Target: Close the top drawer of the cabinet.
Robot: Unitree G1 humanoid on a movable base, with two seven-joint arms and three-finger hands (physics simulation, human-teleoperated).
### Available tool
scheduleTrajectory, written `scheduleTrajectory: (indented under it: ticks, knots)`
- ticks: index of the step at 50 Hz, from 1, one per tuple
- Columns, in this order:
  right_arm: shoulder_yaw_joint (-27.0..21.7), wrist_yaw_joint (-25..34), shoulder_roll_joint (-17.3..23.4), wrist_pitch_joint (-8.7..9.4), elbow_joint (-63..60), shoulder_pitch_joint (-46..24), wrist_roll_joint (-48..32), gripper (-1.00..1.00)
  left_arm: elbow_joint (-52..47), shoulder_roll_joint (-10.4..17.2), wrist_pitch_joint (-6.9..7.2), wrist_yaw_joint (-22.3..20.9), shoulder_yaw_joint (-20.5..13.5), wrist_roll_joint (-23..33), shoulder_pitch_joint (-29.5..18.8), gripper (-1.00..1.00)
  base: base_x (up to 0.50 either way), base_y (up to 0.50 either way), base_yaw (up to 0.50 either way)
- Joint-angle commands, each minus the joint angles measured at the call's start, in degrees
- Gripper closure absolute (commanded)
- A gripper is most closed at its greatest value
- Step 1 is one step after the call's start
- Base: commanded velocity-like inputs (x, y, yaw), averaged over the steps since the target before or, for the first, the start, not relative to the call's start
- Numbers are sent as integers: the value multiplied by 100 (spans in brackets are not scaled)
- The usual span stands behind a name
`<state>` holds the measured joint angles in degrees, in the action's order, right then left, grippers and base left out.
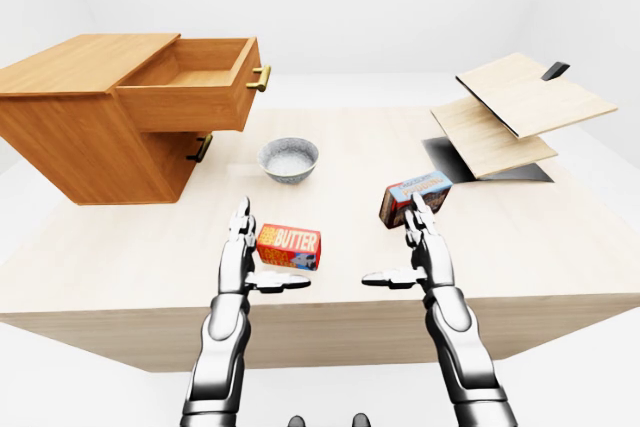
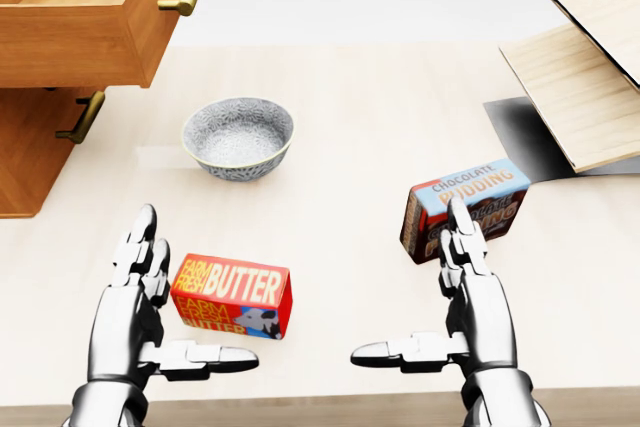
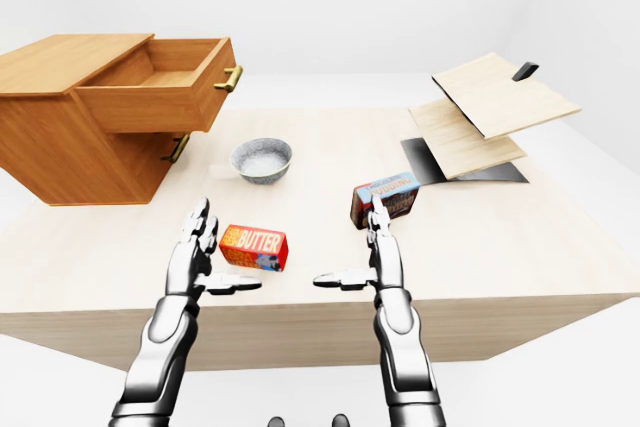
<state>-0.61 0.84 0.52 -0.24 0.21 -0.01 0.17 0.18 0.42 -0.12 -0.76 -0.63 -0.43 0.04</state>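
A pale wooden counter (image 1: 560, 247) fills the lower half of the eye views, set in a plain white room. At its upper left in the left-eye view sits the brown wooden cabinet (image 1: 70, 117), its top drawer (image 1: 190, 82) pulled well out, with a brass handle (image 1: 260, 78) on its face. Near the drawer stands a speckled grey ceramic bowl (image 2: 238, 137). A red butter box (image 2: 232, 296) lies just beside the left hand (image 2: 135, 292), a blue-and-brown chocolate pudding box (image 2: 470, 202) beyond the right hand (image 2: 470, 297). Both hands hover with fingers spread apart, holding nothing. Light wooden boards (image 1: 520, 112) lie at the right.
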Motion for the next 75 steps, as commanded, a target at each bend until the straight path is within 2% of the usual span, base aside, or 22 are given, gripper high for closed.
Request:
scheduleTrajectory:
  ticks: [1,5,8,9,10,12,21,25,30,40,58,75]
  knots:
    - [-80,183,63,28,-57,41,-17,-100,21,32,-18,-140,-59,-31,63,-100,0,0,0]
    - [-111,218,66,140,-264,96,-1,-100,-134,19,87,-169,-44,-58,125,-100,0,0,0]
    - [-139,194,55,231,-381,85,9,-100,-269,31,234,-199,-6,-8,119,-100,0,0,0]
    - [-155,174,51,323,-523,98,30,-100,-305,35,305,-198,-14,1,67,-100,0,0,0]
    - [-139,173,66,470,-704,99,2,-100,-407,46,482,-207,-11,13,4,-100,0,0,0]
    - [-141,209,76,524,-988,62,41,-100,-595,60,512,-215,-20,24,-67,-100,0,0,0]
    - [-338,225,203,524,-1851,-518,159,-100,-1233,133,512,-214,-154,-19,-618,-100,0,0,0]
    - [-303,204,186,524,-2057,-561,148,-100,-1434,159,512,-174,-224,-92,-777,-100,0,0,0]
    - [-300,243,149,524,-1993,-388,203,-100,-1730,130,512,-154,-167,-120,-670,-100,0,0,0]
    - [-231,291,140,524,-1909,-382,178,-100,-1527,120,512,-136,-155,-81,-683,-100,11,-25,0]
    - [-195,313,146,524,-1820,-480,43,-100,-1527,74,512,-113,-59,-36,-633,-100,47,-13,0]
    - [-224,312,150,524,-1882,-428,56,-100,-1462,121,512,-92,-39,138,-675,-100,0,0,0]
